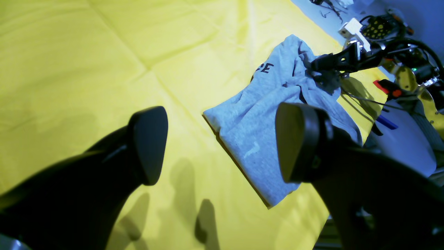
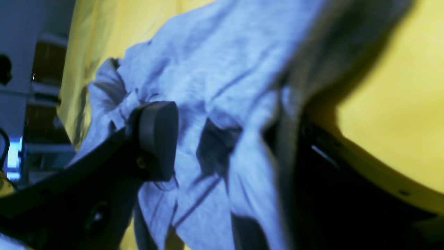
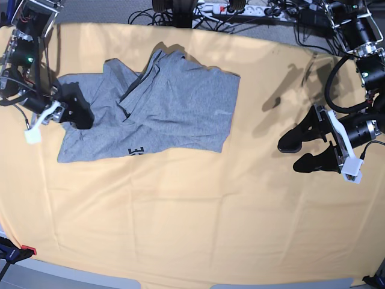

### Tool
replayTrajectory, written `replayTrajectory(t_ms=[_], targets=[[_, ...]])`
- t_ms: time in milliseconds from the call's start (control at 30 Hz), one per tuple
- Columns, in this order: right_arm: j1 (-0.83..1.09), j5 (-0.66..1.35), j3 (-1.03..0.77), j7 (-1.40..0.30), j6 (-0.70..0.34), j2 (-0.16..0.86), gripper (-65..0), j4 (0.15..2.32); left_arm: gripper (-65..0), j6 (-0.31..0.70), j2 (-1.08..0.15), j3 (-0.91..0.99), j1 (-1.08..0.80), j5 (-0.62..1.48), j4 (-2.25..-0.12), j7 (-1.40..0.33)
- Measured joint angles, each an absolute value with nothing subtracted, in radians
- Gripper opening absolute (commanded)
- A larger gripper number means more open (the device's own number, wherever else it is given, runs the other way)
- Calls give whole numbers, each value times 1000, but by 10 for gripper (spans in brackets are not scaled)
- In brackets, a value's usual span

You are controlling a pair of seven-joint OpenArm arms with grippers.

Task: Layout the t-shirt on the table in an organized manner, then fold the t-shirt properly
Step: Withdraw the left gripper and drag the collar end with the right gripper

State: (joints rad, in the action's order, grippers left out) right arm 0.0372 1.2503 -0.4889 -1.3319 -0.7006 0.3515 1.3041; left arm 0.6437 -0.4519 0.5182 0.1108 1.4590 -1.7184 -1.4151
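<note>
The t-shirt [image 3: 174, 105] lies crumpled on the far-left part of the table [image 3: 180, 223] in the base view, partly spread: the hem side toward the centre is fairly flat, while the half nearer the left edge is bunched w/ folds running over it, and a bit of black lettering [image 3: 138, 150] shows at the near edge. The right gripper [image 3: 77, 111] is down at the shirt's left edge; in the right wrist view its jaws stand apart w/ grey fabric lying between and over them, one black finger pad [image 2: 158, 139] against the cloth, the other mostly hidden under a fold, so released, not pinching. The left gripper [image 3: 296, 153] hovers over bare yellow cloth well apart from the shirt, on the right side of the base view, jaws spread wide & holding nothing; the left wrist view shows both pads [image 1: 149, 142] clear, w/ the shirt lying beyond them. Cables and a power strip [image 3: 231, 8] sit past the table's far edge.
</note>
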Motion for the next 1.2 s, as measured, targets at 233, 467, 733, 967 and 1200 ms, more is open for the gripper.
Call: replayTrajectory(t_ms=[233, 467, 733, 967, 1200], targets=[[41, 1224, -465, -1242, -697, 349, -494, 1303, -156, 644, -452, 518, 111, 1459, -1718, -1415], [39, 1173, -478, -1263, -697, 348, -650, 1327, -156, 644, -452, 518, 111, 1459, -1718, -1415], [61, 994, -622, -1378, -693, 345, -650, 1695, -156, 644, -452, 518, 111, 1459, -1718, -1415], [199, 976, -679, -1392, -693, 347, -650, 2097, -156, 644, -452, 518, 110, 1441, -1718, -1415], [298, 1283, -675, -1407, -699, 257, -650, 2351, -156, 644, -452, 518, 111, 1436, -1718, -1415]])
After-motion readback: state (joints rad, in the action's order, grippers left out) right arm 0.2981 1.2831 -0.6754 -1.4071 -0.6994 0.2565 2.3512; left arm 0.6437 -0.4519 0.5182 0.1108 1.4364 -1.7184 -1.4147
